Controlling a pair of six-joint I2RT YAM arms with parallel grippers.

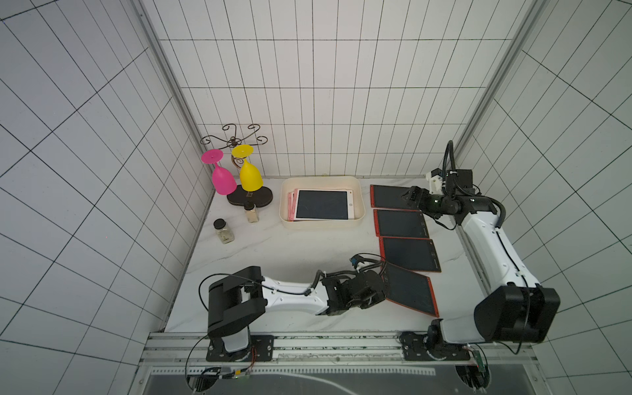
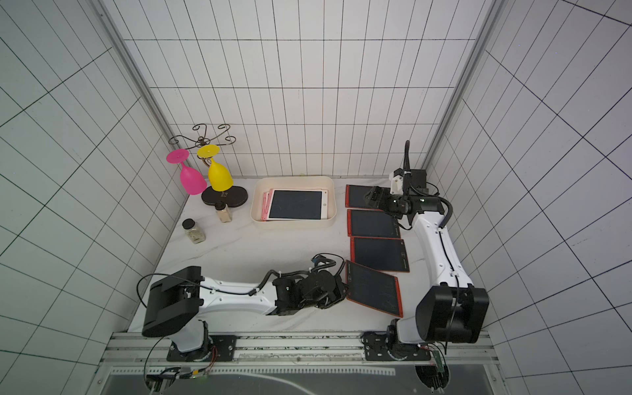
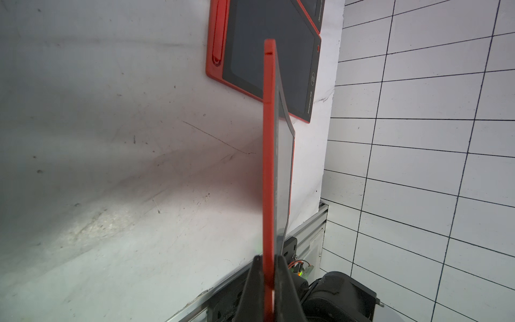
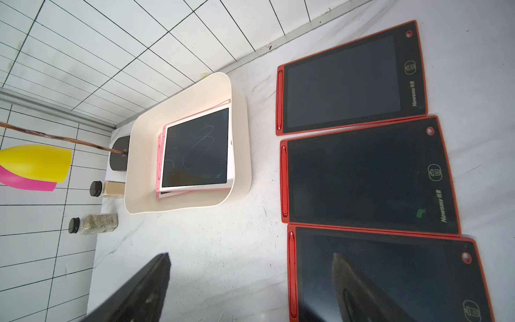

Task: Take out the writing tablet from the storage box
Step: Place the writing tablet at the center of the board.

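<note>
Even, bright overhead light; soft shadows, wide-angle bending, blurred wrist-view foregrounds.

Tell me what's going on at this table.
The left gripper is shut on a red-framed tablet, holding it tilted at the near end of a row of three red tablets lying flat. The right gripper hangs open over the farthest of them. The storage box holds a white tablet atop pink ones.

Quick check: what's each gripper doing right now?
Left gripper: closed, holding a red writing tablet by its edge.
Right gripper: open, holding nothing.
</note>
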